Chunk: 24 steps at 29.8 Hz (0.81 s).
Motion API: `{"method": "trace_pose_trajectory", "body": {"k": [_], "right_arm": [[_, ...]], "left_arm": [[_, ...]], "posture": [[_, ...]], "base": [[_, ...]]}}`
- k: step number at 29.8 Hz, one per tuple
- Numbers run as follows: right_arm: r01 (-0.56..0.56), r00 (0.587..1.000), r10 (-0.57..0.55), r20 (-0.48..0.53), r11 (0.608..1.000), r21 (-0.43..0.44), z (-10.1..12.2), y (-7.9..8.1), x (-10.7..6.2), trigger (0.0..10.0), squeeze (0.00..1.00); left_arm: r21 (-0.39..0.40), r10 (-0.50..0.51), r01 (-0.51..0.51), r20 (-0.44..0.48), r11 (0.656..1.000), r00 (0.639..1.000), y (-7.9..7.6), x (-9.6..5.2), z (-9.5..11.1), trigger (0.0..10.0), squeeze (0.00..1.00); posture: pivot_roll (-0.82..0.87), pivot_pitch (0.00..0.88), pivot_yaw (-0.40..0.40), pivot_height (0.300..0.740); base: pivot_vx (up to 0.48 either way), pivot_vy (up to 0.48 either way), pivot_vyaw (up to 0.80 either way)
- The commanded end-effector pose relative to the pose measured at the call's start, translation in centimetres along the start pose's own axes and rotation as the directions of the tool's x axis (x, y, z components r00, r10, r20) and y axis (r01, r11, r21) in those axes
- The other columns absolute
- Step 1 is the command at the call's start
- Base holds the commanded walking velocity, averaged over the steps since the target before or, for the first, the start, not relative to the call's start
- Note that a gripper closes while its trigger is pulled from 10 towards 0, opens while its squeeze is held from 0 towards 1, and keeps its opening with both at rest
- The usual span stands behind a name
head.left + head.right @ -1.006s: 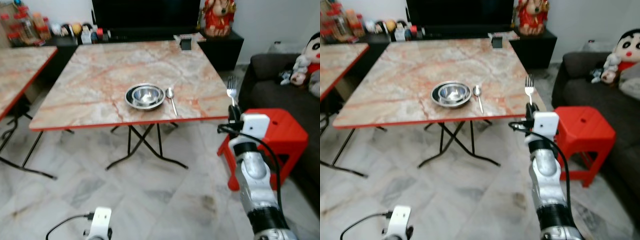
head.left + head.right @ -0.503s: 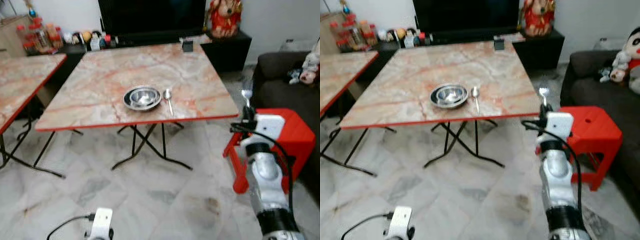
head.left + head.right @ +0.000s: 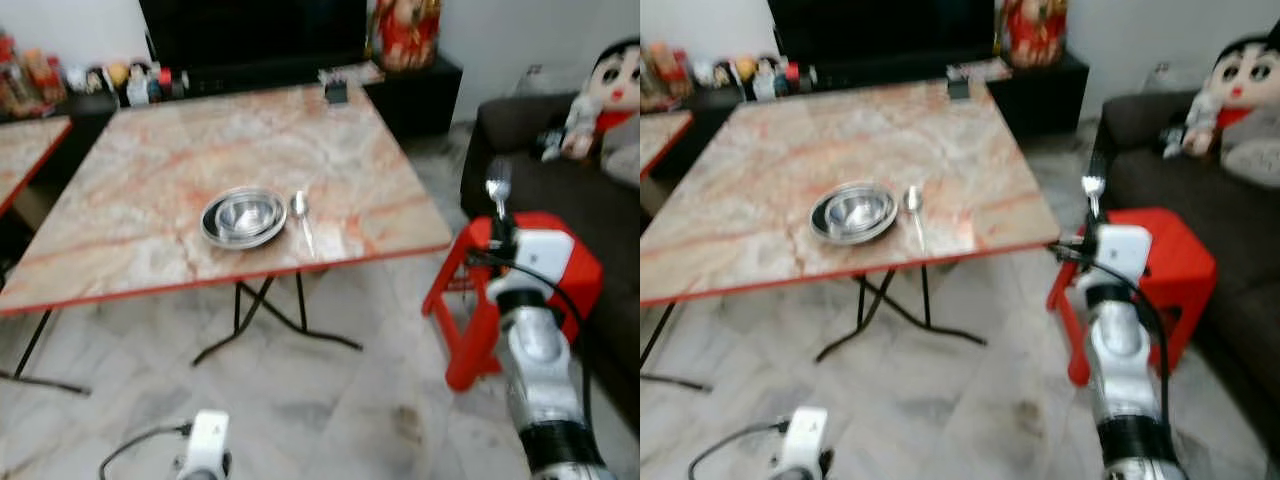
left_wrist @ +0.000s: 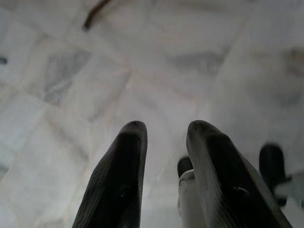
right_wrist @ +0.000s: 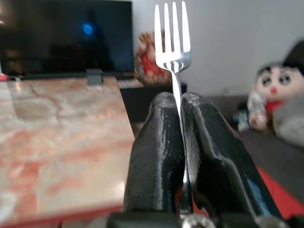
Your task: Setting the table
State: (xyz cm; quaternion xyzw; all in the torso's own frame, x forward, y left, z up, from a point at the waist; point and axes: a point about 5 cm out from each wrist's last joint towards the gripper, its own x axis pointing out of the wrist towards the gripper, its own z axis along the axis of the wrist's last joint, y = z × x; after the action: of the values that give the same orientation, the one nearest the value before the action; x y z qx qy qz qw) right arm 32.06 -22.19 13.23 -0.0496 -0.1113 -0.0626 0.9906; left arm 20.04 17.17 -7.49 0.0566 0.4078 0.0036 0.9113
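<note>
Fork (image 5: 173, 45) stays pointed forward, clamped in the right gripper's (image 5: 178, 102) jaws; left gripper's (image 4: 164, 137) jaws remain apart.

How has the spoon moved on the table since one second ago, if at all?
No. The spoon still lies just right of the steel bowl, handle toward the near edge of the table; the camera shifted, not the spoon.

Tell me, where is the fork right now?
The fork points forward, pinched in the right gripper. It is off the right edge of the marble table, in front of the red stool, not set down yet.
</note>
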Motion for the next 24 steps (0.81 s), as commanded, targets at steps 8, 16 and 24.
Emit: {"method": "trace_pose_trajectory", "body": {"k": [8, 16, 24], "right_arm": [[-0.053, 0.998, 0.053, 0.022, 0.999, 0.003, 0.6, 1.9, 0.4, 10.0, 0.00], [-0.047, 0.999, 0.047, 0.019, 0.998, 0.033, 0.5, 2.1, 0.4, 10.0, 0.00], [-0.056, 0.998, 0.056, 0.003, 0.998, 0.040, 0.2, 2.6, 0.3, 10.0, 0.00]], "left_arm": [[0.013, 0.043, -0.042, -0.030, 0.999, 0.999, 1.7, -0.2, -0.9, 10.0, 0.00], [0.015, 0.045, -0.045, -0.027, 0.999, 0.999, 2.0, -0.2, -0.8, 10.0, 0.00], [0.021, 0.049, -0.048, -0.024, 0.999, 0.999, 2.2, -0.3, -0.8, 10.0, 0.00]], "posture": [[-0.06, 0.000, 0.029, 0.740], [-0.05, 0.000, 0.035, 0.740], [-0.05, 0.000, 0.043, 0.740]], "base": [[0.399, 0.000, 0.20], [0.392, 0.000, 0.10], [0.376, 0.000, 0.00]]}}
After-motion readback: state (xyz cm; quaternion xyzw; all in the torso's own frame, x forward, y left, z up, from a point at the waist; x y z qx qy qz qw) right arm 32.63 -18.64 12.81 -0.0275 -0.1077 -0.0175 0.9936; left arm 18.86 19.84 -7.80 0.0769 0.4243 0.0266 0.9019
